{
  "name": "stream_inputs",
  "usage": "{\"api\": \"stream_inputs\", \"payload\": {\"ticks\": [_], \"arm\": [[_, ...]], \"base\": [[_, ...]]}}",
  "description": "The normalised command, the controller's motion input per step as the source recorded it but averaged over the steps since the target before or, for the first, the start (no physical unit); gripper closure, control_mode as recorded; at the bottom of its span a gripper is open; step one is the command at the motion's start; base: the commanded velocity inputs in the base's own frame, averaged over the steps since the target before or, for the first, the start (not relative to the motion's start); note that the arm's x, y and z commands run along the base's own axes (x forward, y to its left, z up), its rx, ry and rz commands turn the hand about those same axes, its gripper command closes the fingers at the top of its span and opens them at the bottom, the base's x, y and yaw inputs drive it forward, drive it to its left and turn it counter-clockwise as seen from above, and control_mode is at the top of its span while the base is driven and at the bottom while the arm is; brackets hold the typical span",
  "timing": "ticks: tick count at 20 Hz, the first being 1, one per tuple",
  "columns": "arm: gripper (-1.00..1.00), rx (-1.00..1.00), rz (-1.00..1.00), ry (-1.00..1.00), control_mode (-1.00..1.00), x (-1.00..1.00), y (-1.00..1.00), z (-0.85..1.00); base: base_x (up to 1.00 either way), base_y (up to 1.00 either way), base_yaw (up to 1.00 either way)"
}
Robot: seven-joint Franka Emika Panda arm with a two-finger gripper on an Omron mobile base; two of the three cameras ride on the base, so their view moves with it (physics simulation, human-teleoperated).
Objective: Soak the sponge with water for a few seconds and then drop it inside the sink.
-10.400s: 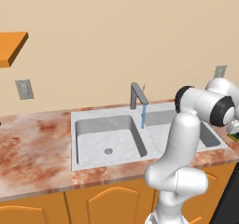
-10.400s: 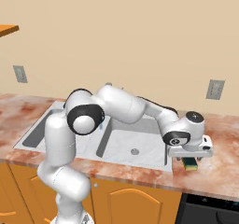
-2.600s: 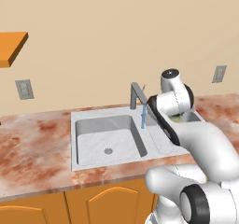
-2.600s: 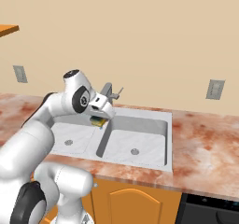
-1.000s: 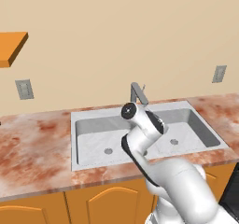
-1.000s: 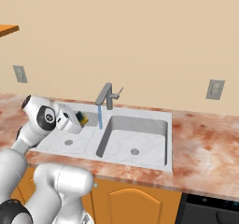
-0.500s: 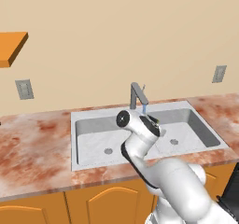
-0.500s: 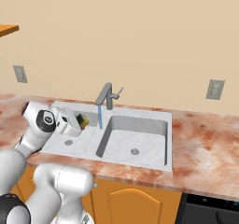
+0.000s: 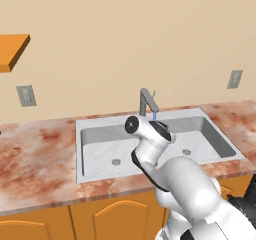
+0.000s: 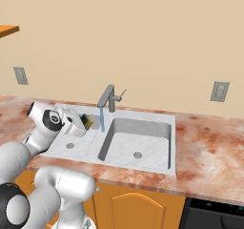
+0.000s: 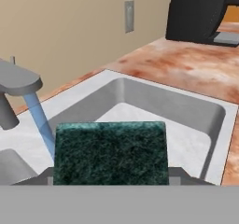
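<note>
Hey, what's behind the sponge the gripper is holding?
In the hand view, behind the sponge lie a sink basin, the faucet and its water stream; the sponge covers the basin floor nearest the gripper.

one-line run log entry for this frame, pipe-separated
phase: soak | claw: shut on sponge | sponge: held over sink, left of water, apart from it | faucet: running | drop: not yet done

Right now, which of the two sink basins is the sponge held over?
The left basin, the one on the arm's side of the faucet. The gripper holds the sponge there, just left of the water.
</note>
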Motion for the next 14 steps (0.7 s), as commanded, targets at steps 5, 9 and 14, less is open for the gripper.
{"api": "stream_inputs", "payload": {"ticks": [5, 9, 14], "arm": [[1.0, 0.0, 0.0, 0.0, -1.0, 0.27, 0.0, 0.0], [1.0, 0.0, 0.0, 0.0, -1.0, 0.25, 0.0, 0.0], [1.0, 0.0, 0.0, 0.0, -1.0, 0.25, 0.0, -0.04]], "base": [[0.0, 0.0, 0.0], [0.0, 0.0, 0.0], [0.0, 0.0, 0.0]]}}
